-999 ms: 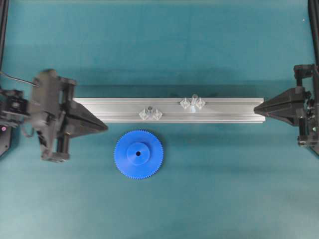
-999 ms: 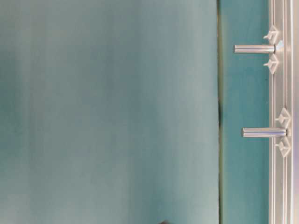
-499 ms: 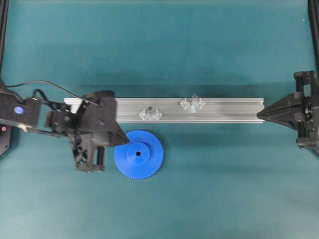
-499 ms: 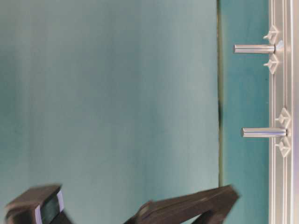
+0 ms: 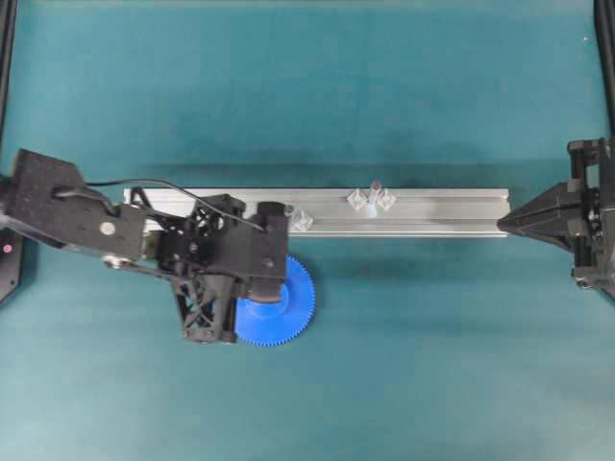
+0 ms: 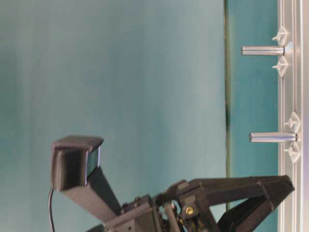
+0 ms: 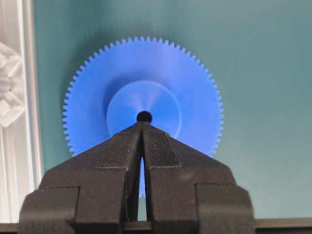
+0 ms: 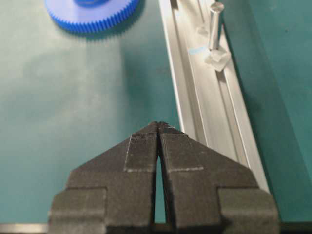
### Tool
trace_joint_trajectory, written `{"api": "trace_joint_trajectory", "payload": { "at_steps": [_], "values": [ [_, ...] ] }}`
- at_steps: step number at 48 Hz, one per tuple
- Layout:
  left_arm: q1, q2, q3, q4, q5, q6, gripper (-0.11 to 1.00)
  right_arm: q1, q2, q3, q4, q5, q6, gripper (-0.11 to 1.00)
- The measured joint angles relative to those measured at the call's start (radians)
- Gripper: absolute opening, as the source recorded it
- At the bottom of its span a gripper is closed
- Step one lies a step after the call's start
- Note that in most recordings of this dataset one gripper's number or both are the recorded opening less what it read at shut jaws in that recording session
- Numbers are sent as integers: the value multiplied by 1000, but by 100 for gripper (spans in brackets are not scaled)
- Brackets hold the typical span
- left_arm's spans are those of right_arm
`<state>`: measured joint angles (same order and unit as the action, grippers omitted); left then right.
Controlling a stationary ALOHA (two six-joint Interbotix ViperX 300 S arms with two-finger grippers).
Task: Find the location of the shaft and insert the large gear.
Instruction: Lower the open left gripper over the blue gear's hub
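The large gear (image 5: 294, 305) (image 7: 195, 92) (image 8: 90, 17), a blue toothed disc with a raised hub, lies flat on the teal mat just in front of the aluminium rail (image 5: 432, 213). My left gripper (image 7: 142, 124) (image 6: 286, 185) points down over it, shut and empty. Its tips point at the centre hole, hovering above the gear without touching it. The shaft (image 5: 374, 188) (image 8: 214, 24) (image 6: 263, 50) stands upright on the rail between two translucent diamond pieces. My right gripper (image 5: 501, 225) (image 8: 159, 126) is shut and empty at the rail's right end.
Another pin (image 5: 288, 206) (image 6: 273, 137) with similar translucent pieces stands on the rail, partly covered by my left arm (image 5: 86, 216). Black frame posts (image 5: 8, 58) border the mat at the left and right edges.
My left arm has swung in from the rail's left end and now points down over the gear, still shut. The right gripper has backed slightly off to the right. The gear has not moved.
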<state>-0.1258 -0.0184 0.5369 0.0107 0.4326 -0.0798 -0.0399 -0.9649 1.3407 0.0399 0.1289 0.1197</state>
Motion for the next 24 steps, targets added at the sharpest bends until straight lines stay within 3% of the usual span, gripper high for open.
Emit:
{"api": "trace_joint_trajectory", "payload": {
  "at_steps": [24],
  "values": [
    [-14,104,-112,0,143,0,1,-2,0,9,0,0,2,2]
  ]
}}
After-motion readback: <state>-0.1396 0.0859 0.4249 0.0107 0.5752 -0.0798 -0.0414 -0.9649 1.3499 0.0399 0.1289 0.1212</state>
